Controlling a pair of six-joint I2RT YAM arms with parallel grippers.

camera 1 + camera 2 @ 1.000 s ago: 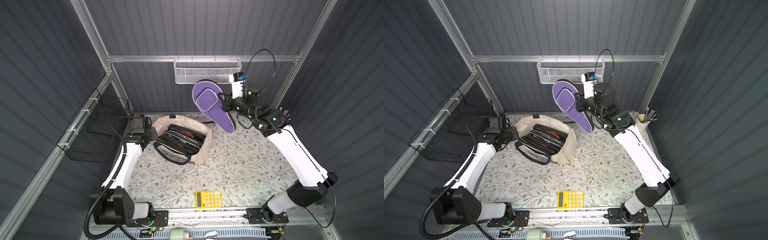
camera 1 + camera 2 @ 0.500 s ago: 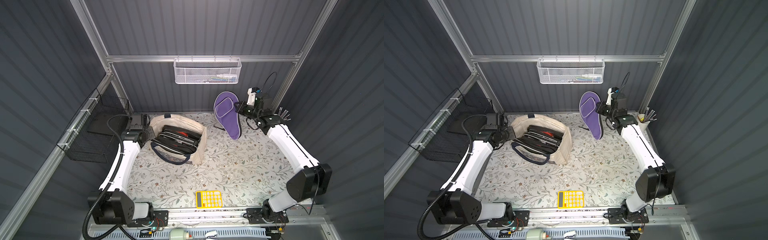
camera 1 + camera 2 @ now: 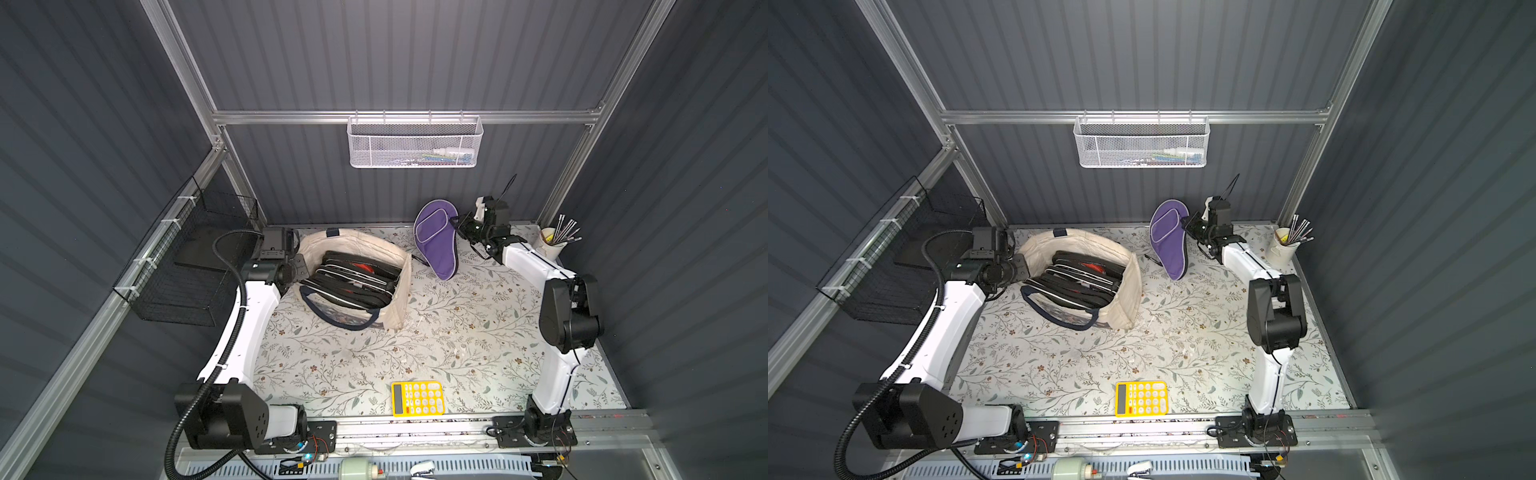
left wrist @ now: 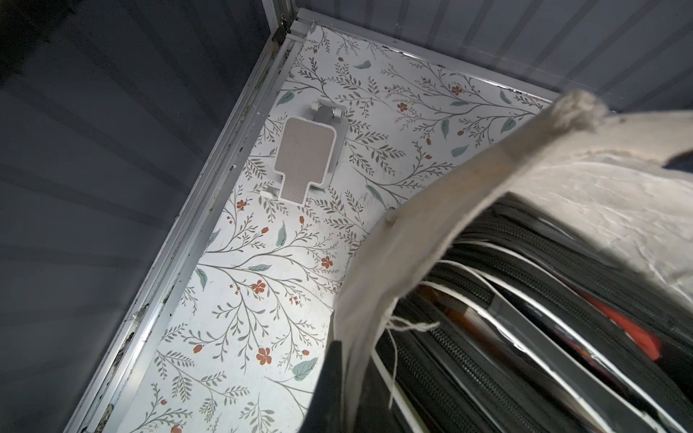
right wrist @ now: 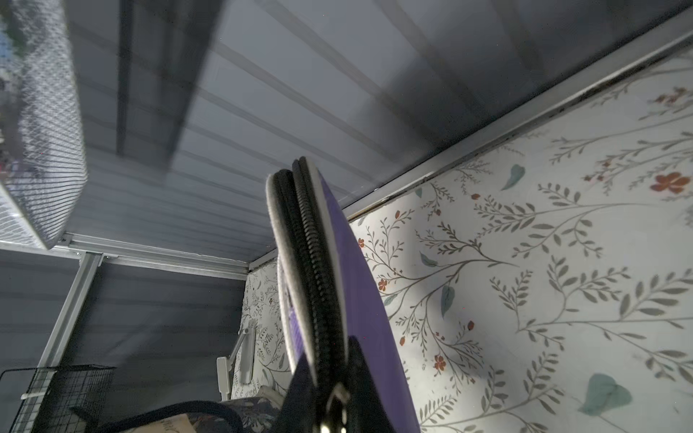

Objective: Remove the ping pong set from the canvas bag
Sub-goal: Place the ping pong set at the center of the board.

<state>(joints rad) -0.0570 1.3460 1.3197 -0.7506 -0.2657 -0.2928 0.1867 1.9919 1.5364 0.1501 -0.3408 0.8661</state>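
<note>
Worktop (image 3: 457, 340), floral: right tool (image 3: 458, 221) clamped on set (image 3: 436, 243), at 12 o'clock; left tool (image 3: 300, 266) clamped on bag (image 3: 399, 291) rim, at 10 o'clock.

Twin overhead views; wrist close-ups, canvas bag (image 4: 431, 225) common

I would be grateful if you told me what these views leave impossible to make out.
- Fingers of the right gripper: small and dark in both top views; merging with the purple case in the right wrist view.
- Contents of the white mesh basket: too small behind mesh in both top views, blurred in the right wrist view.
- Print on the canvas bag: cut off at the right wrist view's edge.
</note>
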